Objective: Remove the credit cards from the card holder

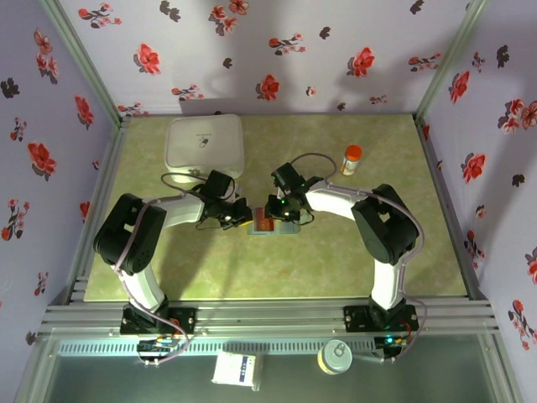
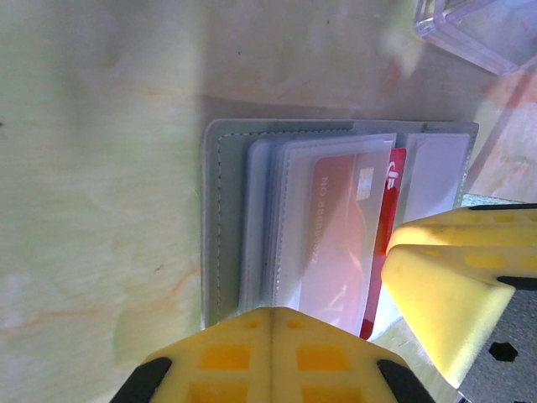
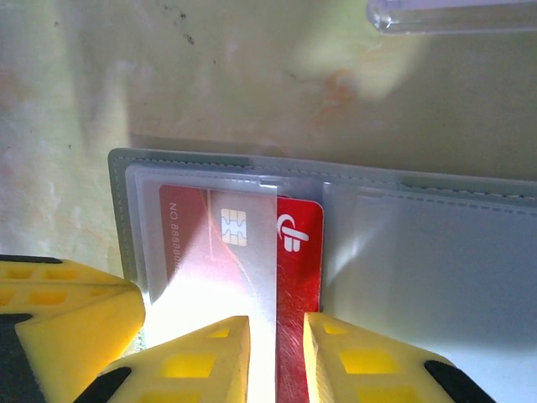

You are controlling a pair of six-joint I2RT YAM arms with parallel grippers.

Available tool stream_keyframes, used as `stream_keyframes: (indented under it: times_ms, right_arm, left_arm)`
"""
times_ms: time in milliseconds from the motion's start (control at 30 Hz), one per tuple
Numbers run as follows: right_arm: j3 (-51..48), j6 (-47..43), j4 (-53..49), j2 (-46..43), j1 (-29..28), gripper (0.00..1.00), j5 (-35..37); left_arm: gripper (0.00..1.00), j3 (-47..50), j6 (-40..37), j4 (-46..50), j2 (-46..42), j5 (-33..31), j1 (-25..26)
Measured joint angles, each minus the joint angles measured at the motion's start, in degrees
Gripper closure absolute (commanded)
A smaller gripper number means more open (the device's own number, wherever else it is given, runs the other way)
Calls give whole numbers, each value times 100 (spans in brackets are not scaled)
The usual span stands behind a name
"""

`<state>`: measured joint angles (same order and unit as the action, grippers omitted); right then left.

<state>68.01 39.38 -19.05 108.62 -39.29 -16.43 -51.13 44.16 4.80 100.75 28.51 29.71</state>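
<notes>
- The card holder is seen lying open and flat on the green table, its two grey-blue panels spread and its clear sleeves facing up.
- A red-orange card is found in the holder's middle. Most of it is covered by a sleeve, and a strip with a white logo is exposed toward the holder's hinge.
- The left gripper is placed at the holder's outer panel. Its yellow fingers are pressed together tip to tip, with nothing seen between them, over that panel's near edge.
- The right gripper is set over the holder's centre, its fingers parted by a narrow gap. The exposed strip of the card is seen in that gap; whether the card is actually gripped cannot be told.
- A clear tray is seen just beyond the holder's far edge.
- A white box is placed beyond the holder and to its left.
- An orange-capped bottle stands beyond the holder and to its right, well apart from it.
</notes>
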Motion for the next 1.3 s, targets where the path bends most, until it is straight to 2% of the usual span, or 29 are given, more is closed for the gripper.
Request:
stream_keyframes:
  times_ms: [500,933,1300]
  right_arm:
    - [-28,-42,-59,-170,2,75,120]
    - [-398,177,555,-199,2,77,-420]
    - [-391,83,284,-199,42,76,-210]
  left_arm:
    - [100,-63,2,90,-39,4,0]
    - [100,-295,-20,166,-20,0,79]
    - [100,-295,-107,323,168,-44,76]
